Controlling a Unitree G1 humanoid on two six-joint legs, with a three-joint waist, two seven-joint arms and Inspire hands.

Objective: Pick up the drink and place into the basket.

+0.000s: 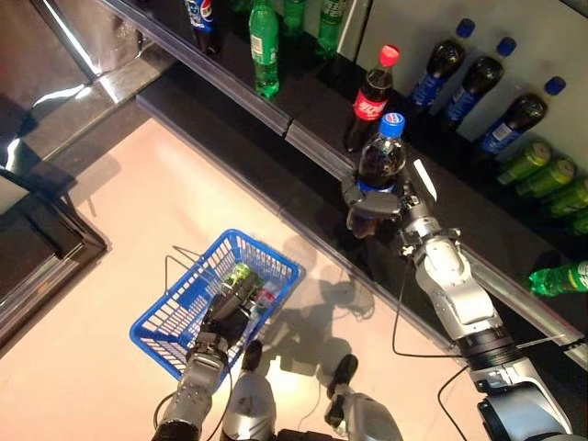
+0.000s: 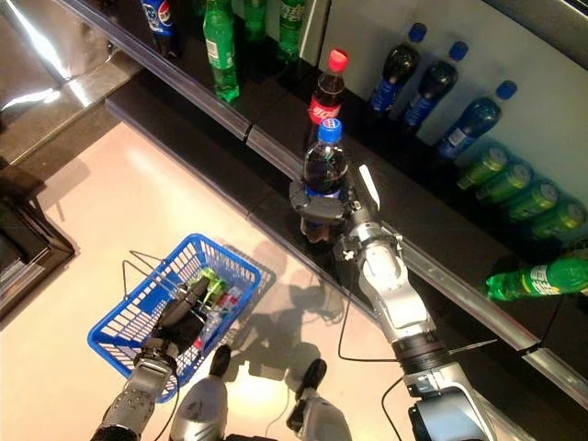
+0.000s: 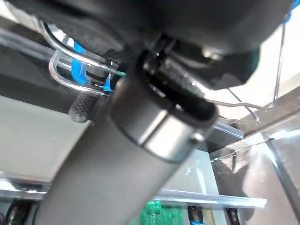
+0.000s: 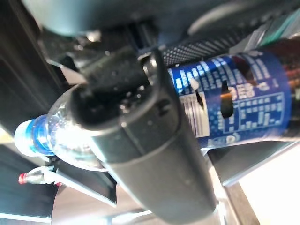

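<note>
Dark shelf (image 1: 303, 138) carries upright cola and green bottles (image 1: 265, 46); pale floor (image 1: 119, 202) below.

A pale pinkish floor (image 1: 138, 211) is lit brightly from above. Along its far side a dark shelf (image 1: 303, 138) with a silver edge rail is stocked with green bottles (image 1: 265, 46) and dark cola bottles (image 1: 478, 87). A dark-framed cabinet (image 1: 37, 248) is seen at the left.
</note>
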